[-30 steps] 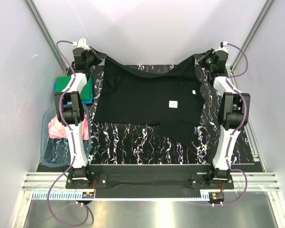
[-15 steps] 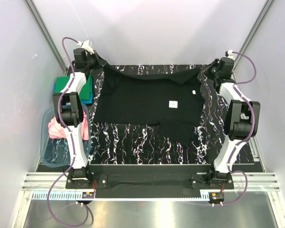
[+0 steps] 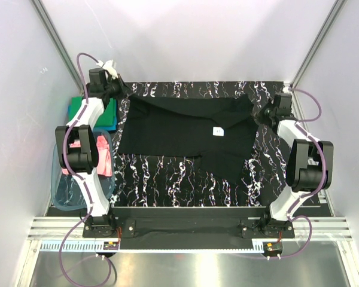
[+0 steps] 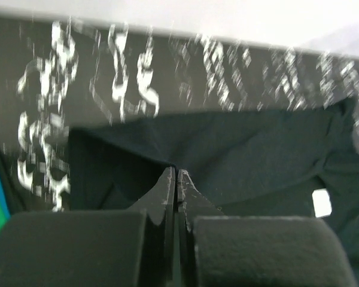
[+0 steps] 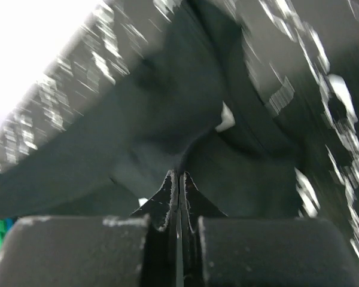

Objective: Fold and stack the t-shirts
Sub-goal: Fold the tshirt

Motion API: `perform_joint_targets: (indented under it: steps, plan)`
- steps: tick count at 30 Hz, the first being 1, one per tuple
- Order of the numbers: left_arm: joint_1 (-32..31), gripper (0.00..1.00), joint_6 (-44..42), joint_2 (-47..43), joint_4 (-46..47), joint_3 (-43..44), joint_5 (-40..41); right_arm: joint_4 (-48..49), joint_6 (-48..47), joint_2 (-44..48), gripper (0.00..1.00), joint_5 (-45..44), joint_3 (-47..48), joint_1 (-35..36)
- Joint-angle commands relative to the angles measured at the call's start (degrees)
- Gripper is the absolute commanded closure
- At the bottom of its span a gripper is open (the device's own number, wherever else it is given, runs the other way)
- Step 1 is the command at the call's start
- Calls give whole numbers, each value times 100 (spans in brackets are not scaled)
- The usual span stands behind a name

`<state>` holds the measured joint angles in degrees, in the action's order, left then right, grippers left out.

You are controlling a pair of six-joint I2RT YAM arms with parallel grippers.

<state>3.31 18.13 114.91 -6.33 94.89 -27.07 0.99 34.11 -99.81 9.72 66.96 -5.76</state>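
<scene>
The black t-shirt (image 3: 185, 134) lies spread on the marbled table, its small white label (image 3: 217, 130) facing up. My left gripper (image 3: 123, 95) is shut on the shirt's far left corner; the left wrist view shows the closed tips (image 4: 175, 172) pinching a fold of black cloth (image 4: 251, 149). My right gripper (image 3: 261, 113) is shut on the far right edge; its closed tips (image 5: 179, 174) pinch black cloth (image 5: 167, 119). The green t-shirt (image 3: 78, 107) lies folded on the blue t-shirt (image 3: 109, 122) at the left. The pink t-shirt (image 3: 102, 160) is in the tub.
A clear blue-tinted plastic tub (image 3: 72, 194) stands at the left edge beside the left arm. White walls with metal rails close in the far corners. The black marbled table (image 3: 167, 179) shows bare in front of the shirt.
Both grippers have come nearer and lower with the shirt's far edge, the right more than the left. The far edge now lies closer to the middle of the table.
</scene>
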Motion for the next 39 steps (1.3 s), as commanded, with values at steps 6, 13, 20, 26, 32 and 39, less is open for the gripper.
perform_joint_targets:
  steps: [6, 13, 20, 26, 32, 39]
  plan:
    - [-190, 94, -652, -338, -1484, -313, 728, -845, -97, 401, 94, -348, -710, -4]
    - [-461, 61, -530, -1074, -1837, -691, 1677, -2514, 78, 646, 52, -452, -124, -4]
    - [-1209, 59, -188, -2014, -1892, -1638, 2347, -3809, 500, 1068, 47, -570, -103, 5]
    - [-1562, 61, 673, -2219, -1012, -3211, 2075, -3308, 738, 929, 54, -198, -1044, 31]
    - [-1579, 61, 920, -1912, -975, -3372, 1933, -3018, 755, 656, 55, -338, -1326, 40]
    - [-1605, 61, 1429, -1718, -449, -3758, 2267, -3034, 817, 445, 74, -1145, -1273, 31]
